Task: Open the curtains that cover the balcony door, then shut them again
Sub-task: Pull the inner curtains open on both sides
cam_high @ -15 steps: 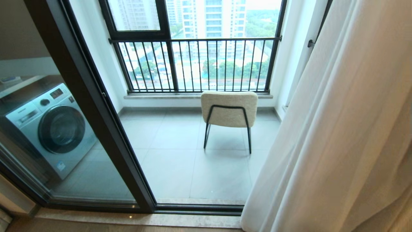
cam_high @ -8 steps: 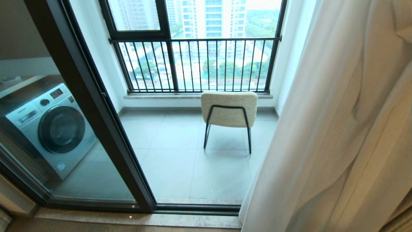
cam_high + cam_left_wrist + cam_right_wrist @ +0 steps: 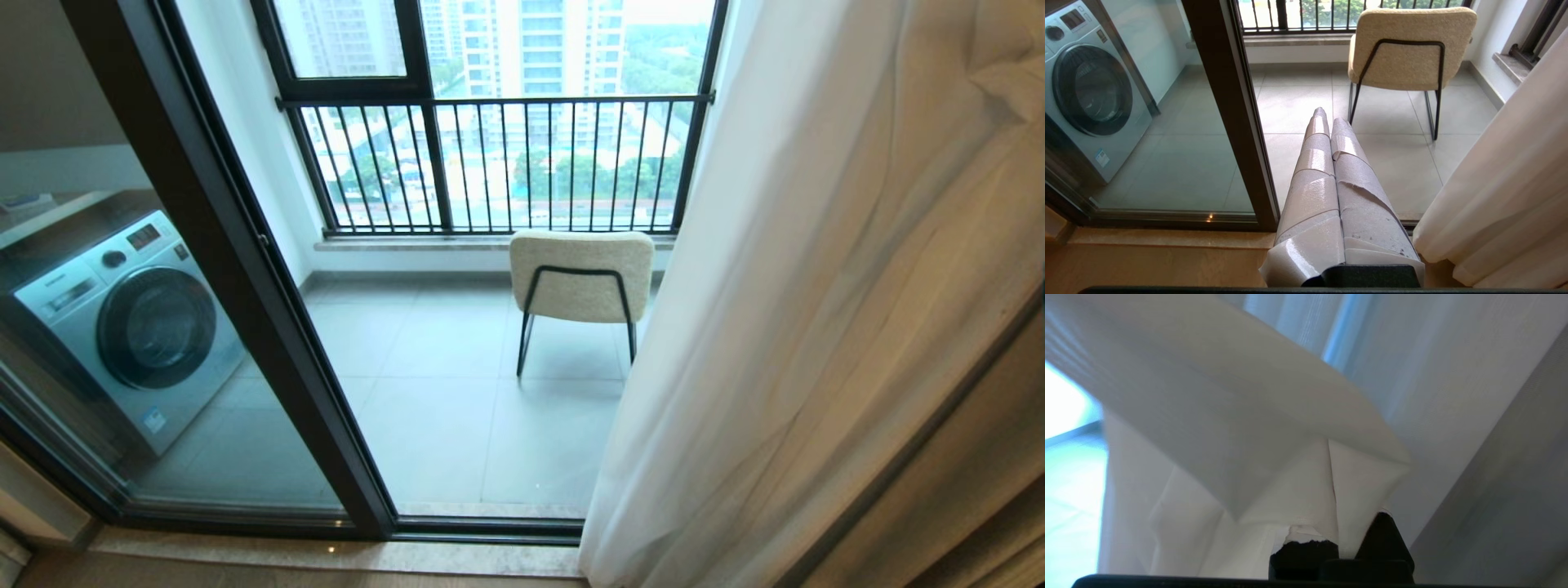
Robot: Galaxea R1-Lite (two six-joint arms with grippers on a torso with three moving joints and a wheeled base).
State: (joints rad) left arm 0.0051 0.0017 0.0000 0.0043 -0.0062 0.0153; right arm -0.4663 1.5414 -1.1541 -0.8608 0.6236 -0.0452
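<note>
The curtains (image 3: 816, 327) hang at three o'clock, leaving the balcony door (image 3: 245, 269) exposed. The right tool (image 3: 1331, 457), closed on a fold, could lose the sheer fabric; the left tool (image 3: 1327, 122) is closed, empty.

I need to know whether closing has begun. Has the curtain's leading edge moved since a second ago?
Yes. The curtain edge has crept left across the doorway, now overlapping the chair, whose right leg it earlier cleared.
</note>
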